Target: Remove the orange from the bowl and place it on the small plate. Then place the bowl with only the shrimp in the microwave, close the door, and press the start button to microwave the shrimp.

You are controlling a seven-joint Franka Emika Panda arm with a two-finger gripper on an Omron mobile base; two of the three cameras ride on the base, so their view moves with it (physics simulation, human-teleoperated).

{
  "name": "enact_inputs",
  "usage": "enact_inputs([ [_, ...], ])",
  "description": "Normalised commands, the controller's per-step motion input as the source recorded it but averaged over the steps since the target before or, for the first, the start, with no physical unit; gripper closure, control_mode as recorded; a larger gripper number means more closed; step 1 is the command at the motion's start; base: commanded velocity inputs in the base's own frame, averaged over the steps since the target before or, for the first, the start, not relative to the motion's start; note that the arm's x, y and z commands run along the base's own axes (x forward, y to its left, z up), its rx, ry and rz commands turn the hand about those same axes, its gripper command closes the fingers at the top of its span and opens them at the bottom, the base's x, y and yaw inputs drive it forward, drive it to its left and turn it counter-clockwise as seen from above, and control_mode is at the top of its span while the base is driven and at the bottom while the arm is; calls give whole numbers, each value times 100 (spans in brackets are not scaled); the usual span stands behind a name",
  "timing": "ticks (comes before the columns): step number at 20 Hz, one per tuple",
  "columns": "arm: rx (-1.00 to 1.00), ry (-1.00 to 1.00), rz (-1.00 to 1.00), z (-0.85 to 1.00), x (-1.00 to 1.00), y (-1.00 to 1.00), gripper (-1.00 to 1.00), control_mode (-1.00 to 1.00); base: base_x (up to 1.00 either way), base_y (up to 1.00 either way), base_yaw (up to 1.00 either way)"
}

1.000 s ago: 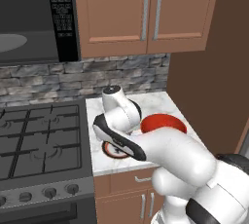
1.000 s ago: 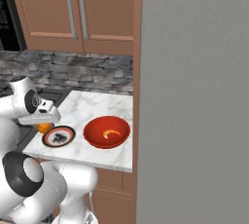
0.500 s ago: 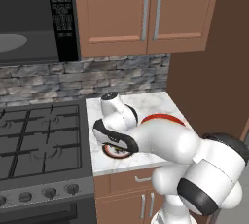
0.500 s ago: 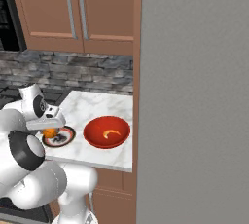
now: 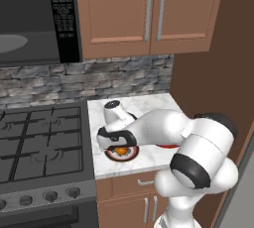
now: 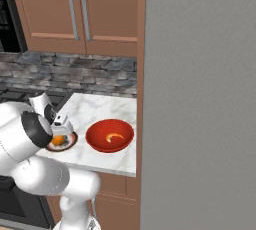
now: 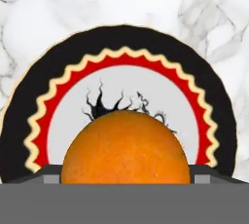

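Showing a white marbled counter (image 6: pixel 102 109) (beside a black stove (image 5: pixel 39 142)), carrying a small plate (image 7: pixel 29 101) with red-and-black rim and, just beside it, a glossy red bowl (image 6: pixel 110 136).

Brown wood cabinets (image 5: pixel 149 14) up high on the wall, with two long silver handles (image 5: pixel 155 10) side by side. Below them, a wall strip of grey and brown stones (image 5: pixel 89 81). Under that, a white marble counter (image 6: pixel 102 111) with thin grey lines in it. More brown cabinet doors (image 5: pixel 131 204) under the counter, with small silver handles. Next to the counter, a dark gas stove (image 5: pixel 39 142) with black grates on top and round knobs (image 5: pixel 47 196) along the front. On the other side of the counter, a tall plain grey wall (image 6: pixel 200 99). Soft, even light everywhere.
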Motion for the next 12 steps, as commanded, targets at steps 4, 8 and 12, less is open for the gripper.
enact_inputs([
  [4, 0, 0, 0, -19, 36, 0, 100, -100, 0, 0, 0],
  [8, 0, 0, 0, -29, 16, -1, 100, -100, 0, 0, 0],
  [12, 0, -2, 0, -15, -3, -23, -100, -100, 0, 0, 0],
])
